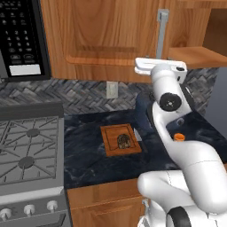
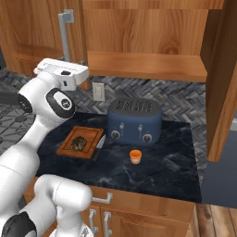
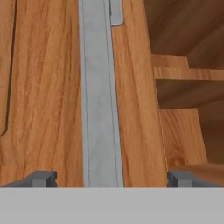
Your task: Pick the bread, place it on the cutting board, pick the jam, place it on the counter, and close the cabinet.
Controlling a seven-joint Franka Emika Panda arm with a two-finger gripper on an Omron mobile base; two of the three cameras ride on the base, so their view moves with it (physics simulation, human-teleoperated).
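Two dark fingertips (image 3: 43, 178) of the gripper (image 3: 111, 179) stand wide apart at the near edge of the hand view, spread on either side of the silver handle (image 3: 101, 96) and gripping nothing. Left to right across the scene: a black microwave (image 1: 22, 37) hangs above the gas stove (image 1: 29, 150); next lies the cutting board (image 1: 120, 140) with the bread (image 1: 123, 141) resting on it; a knife (image 2: 100, 146) lies just beside the board; a blue toaster (image 2: 135, 121) stands behind; the jam (image 2: 135, 156) sits on the counter (image 2: 176, 162) in front of the toaster. Above, the cabinet (image 2: 148, 41) shows its bare inner shelf (image 2: 146, 65), with one door (image 2: 224, 78) swung out at the far right. Judged from this layout, the bread and jam steps appear done. Closing the cabinet remains: the released gripper is raised at the handle of the left door (image 1: 102, 35), apparently lining up to move it.
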